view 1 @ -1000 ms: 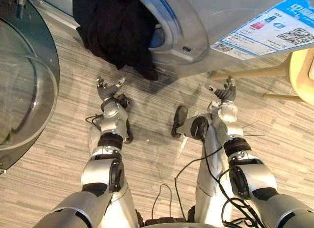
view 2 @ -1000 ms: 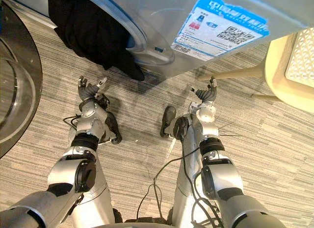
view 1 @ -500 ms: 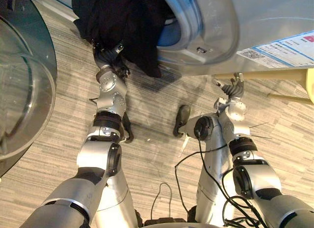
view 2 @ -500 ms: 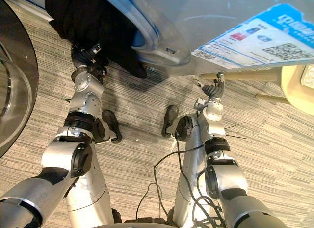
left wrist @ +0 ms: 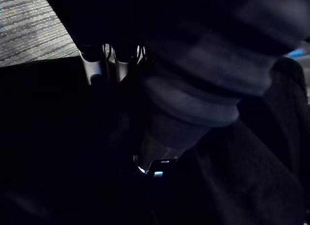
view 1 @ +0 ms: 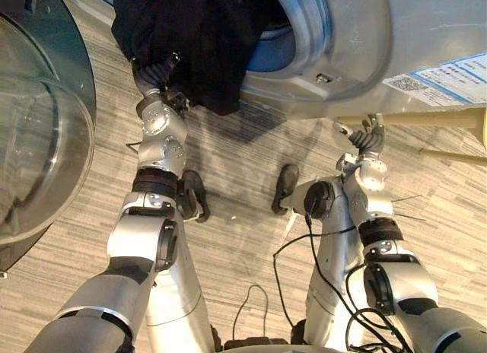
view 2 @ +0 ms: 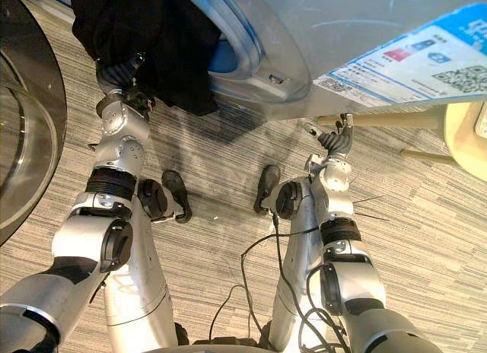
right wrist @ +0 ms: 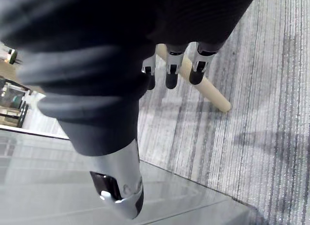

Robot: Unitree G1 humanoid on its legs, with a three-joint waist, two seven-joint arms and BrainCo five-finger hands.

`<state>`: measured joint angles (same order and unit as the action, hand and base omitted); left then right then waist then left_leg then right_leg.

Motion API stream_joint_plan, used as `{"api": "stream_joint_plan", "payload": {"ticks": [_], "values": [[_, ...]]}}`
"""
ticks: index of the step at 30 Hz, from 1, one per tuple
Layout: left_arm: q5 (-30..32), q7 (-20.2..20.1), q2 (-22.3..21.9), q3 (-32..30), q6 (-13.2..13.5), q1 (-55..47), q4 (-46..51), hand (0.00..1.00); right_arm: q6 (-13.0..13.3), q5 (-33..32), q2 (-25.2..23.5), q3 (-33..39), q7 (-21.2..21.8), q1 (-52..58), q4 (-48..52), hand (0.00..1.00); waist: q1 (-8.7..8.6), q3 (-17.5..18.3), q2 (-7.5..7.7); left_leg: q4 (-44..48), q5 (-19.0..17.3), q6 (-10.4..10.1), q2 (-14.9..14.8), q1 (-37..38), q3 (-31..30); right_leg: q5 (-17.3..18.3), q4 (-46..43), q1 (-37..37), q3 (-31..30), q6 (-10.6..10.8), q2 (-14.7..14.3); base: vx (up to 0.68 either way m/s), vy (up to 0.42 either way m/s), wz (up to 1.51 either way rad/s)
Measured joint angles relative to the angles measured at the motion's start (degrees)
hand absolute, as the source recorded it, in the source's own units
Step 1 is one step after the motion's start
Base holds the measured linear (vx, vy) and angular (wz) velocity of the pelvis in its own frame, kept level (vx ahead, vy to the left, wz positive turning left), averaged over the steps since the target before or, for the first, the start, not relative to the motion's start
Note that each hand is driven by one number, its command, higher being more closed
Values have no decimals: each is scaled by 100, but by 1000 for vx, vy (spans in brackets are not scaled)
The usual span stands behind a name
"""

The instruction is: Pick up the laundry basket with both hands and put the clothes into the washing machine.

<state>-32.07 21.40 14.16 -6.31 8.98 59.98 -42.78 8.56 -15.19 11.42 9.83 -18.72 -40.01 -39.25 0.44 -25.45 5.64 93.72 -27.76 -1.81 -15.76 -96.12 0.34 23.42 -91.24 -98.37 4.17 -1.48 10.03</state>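
Black clothes (view 1: 198, 33) hang out of the washing machine's round blue-rimmed mouth (view 1: 304, 41) and droop toward the floor. My left hand (view 1: 152, 73) is raised into the lower edge of that cloth, and in the left wrist view dark fabric (left wrist: 227, 176) wraps all round it. Further right my right hand (view 1: 367, 138) is held up in front of the machine's lower panel, open and empty. Its straight fingers (right wrist: 167, 70) point toward a cream bar (right wrist: 213, 94) on the floor.
The machine's glass door (view 1: 38, 140) stands swung open at the left. A cream plastic piece (view 2: 464, 128) with a long bar (view 1: 426, 117) lies at the right, beside the machine. A printed label (view 1: 441, 75) is stuck on the machine's front. Grey striped floor (view 1: 243, 216) lies below.
My left hand has risen from low over the floor up into the hanging black clothes. The camera has shifted. My right hand has stayed open in its place.
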Motion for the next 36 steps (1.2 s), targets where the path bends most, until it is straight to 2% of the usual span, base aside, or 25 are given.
{"api": "stream_joint_plan", "payload": {"ticks": [2, 5, 10, 11, 16, 19, 24, 28, 31, 34, 35, 36], "values": [[-1, 24, -52, -33, 3, -60, 109, 100, -3, 5, -20, 89, 3, 30, 22, 0, 12, 0, 0, -8, 1, -2, -2, 10, -2, 1, 0, 3, 2, 1, 1, 0, 0, 0], [-7, 70, -217, -38, 98, -453, 908, 100, -5, 3, -23, 142, -1, 86, 27, 0, 32, 0, 0, -41, 3, -11, 2, 65, 15, 6, -1, 36, -11, -8, 8, 41, -20, 3], [3, 155, -585, 18, 514, -955, 2239, 100, -2, 11, -107, 135, 2, 226, 31, 0, 48, 4, -8, -138, 0, -20, 39, 296, 68, 58, 12, 199, -67, 10, 35, 42, -13, 5], [7, 160, -634, 84, 573, -1062, 2484, 100, 4, 11, -137, 135, 3, 282, 48, 0, 39, 65, -48, -176, 3, -28, 48, 306, 69, 68, 45, 210, -61, 24, 45, 0, 0, 0], [138, 255, -649, 399, 674, -1194, 3188, 100, 13, 10, -166, 137, 15, 501, 248, 0, 33, 128, -113, -326, 22, -56, 71, 395, 81, 66, 150, 284, -27, 18, 66, 37, -12, 3], [525, 265, -430, 713, 677, -1066, 3471, 100, 35, 9, -185, 138, 32, 513, 249, 0, 32, 137, -118, -360, 33, -76, 67, 406, 66, 75, 188, 304, 7, -4, 61, 53, -15, 0], [1473, 295, 92, 1557, 632, 134, 3312, 100, 138, 11, -232, 138, 168, 513, 241, 0, 27, 137, -118, -367, 32, -75, 51, 405, 62, 62, 239, 314, 6, -19, 22, 43, -7, -4], [1929, 380, 250, 1878, 516, 976, 2837, 100, 200, 13, -274, 69, 236, 505, 244, 0, 9, 139, -120, -389, 22, -57, -13, 394, 68, 5, 355, 317, 17, 36, -50, 31, -4, -15], [2577, 488, 602, 2196, 277, 1561, 2258, 100, 236, 9, -377, 48, 240, 473, 243, 0, -126, 140, -121, -423, 5, -25, -32, 391, 81, -123, 496, 315, -18, 68, -140, 31, 13, -20], [3543, 518, 960, 2608, 12, 1981, 1745, 100, 226, 0, -453, 49, 241, 442, 244, 0, -214, 146, -127, -457, -25, 31, -48, 392, 124, -227, 669, 295, -97, 196, -260, 35, 29, -24], [4052, 526, 1080, 2832, -98, 2158, 1520, 0, 228, -1, -460, 50, 239, 442, 243, 0, -232, 153, -137, -446, -59, 90, -73, 392, 161, -304, 732, 290, -114, 209, -313, 33, 31, -22], [4327, 531, 1120, 2909, -149, 2223, 1435, 0, 229, -1, -465, 49, 237, 442, 243, 0, -234, 159, -140, -438, -71, 111, -96, 392, 185, -327, 758, 285, -120, 220, -328, 37, 38, -28]]}}
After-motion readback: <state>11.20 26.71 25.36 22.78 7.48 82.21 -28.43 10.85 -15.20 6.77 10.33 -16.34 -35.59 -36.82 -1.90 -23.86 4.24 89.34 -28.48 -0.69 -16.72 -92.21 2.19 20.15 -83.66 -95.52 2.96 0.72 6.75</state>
